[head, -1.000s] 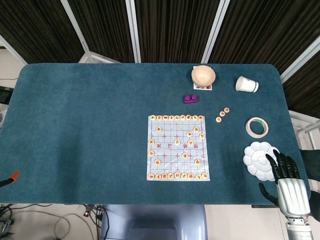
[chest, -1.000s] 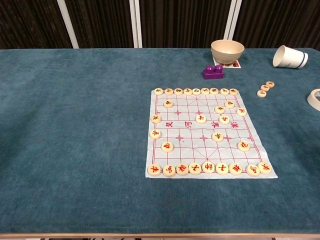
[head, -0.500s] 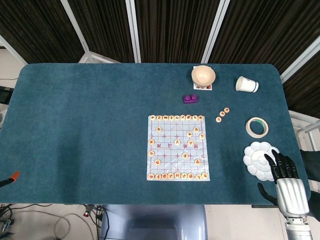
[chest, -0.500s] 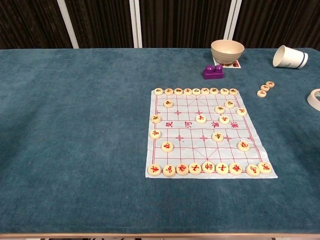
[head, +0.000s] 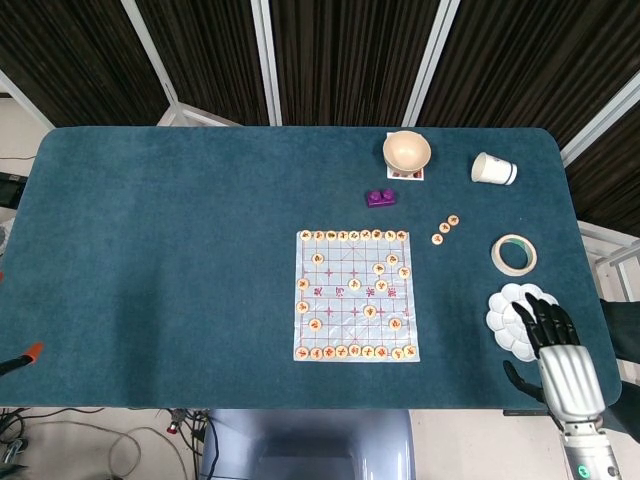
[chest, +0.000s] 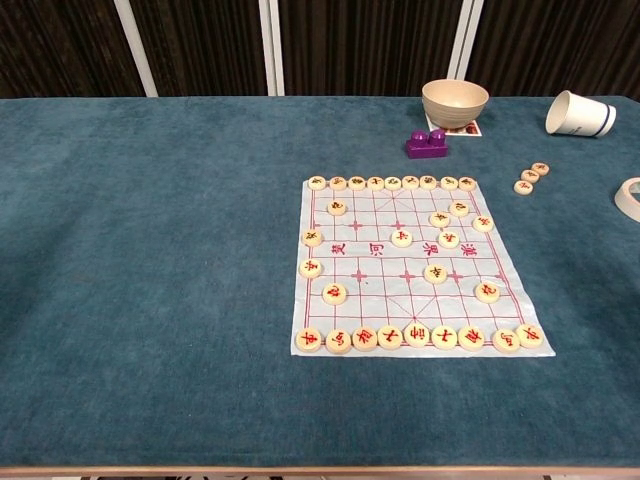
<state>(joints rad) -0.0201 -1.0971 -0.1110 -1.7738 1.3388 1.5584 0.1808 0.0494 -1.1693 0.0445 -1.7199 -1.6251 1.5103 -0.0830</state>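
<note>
Right hand (head: 556, 352) empty, fingers spread, tips over the white palette (head: 512, 312) at the table's 4 o'clock (left hand's fingertips just in view at the left edge). Lower slowly; keep your fingers off the rim.

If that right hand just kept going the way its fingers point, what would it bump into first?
Most likely the white flower-shaped palette: the right hand points up the table and slightly left, its fingertips already over the palette's near edge. How high it hovers cannot be told. Beyond lies the tape roll.

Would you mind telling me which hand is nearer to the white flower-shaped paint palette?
The right hand: its fingers overlap the white flower-shaped palette near the table's right edge. The left hand's fingertips are at the far left edge of the head view.
</note>
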